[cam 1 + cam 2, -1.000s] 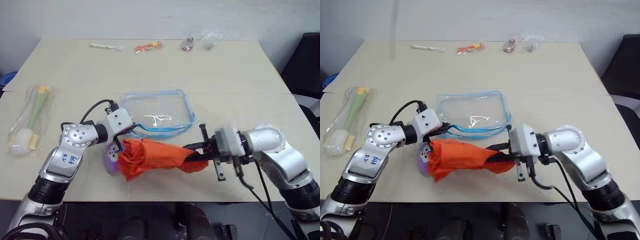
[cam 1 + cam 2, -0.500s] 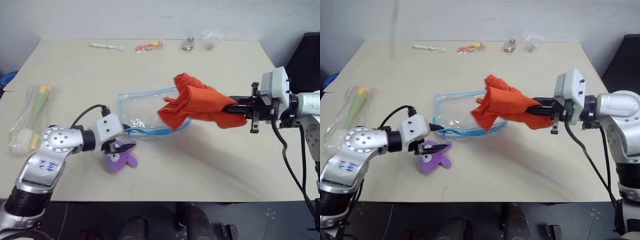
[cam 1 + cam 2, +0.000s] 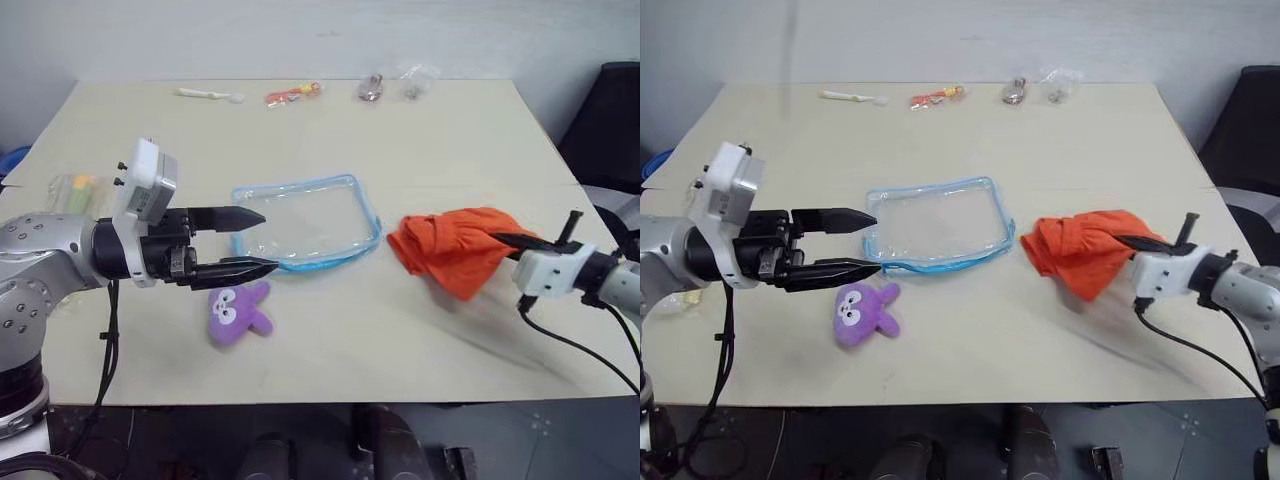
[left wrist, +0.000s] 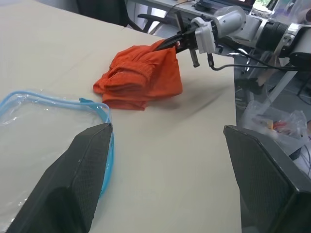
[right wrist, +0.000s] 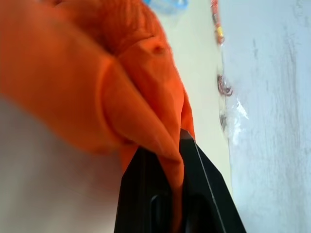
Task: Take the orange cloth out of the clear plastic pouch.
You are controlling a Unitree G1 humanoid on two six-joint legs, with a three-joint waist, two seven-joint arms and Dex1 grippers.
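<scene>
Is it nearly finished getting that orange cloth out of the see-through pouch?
Yes, the main part looks done. The orange cloth is fully out, bunched on the table to the right of the clear plastic pouch, which lies flat and empty. The right gripper is shut on the cloth; the left gripper is open, holding nothing. Left: letting the cloth go.

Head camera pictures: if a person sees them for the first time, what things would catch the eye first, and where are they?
The orange cloth stands out first: a bright bunched heap on the table's right side, clamped in the right gripper. Near the table's middle lies the clear plastic pouch with blue trim, flat and empty. In front of it lies a small purple plush toy, and the left gripper hangs open above the pouch's left edge.
</scene>
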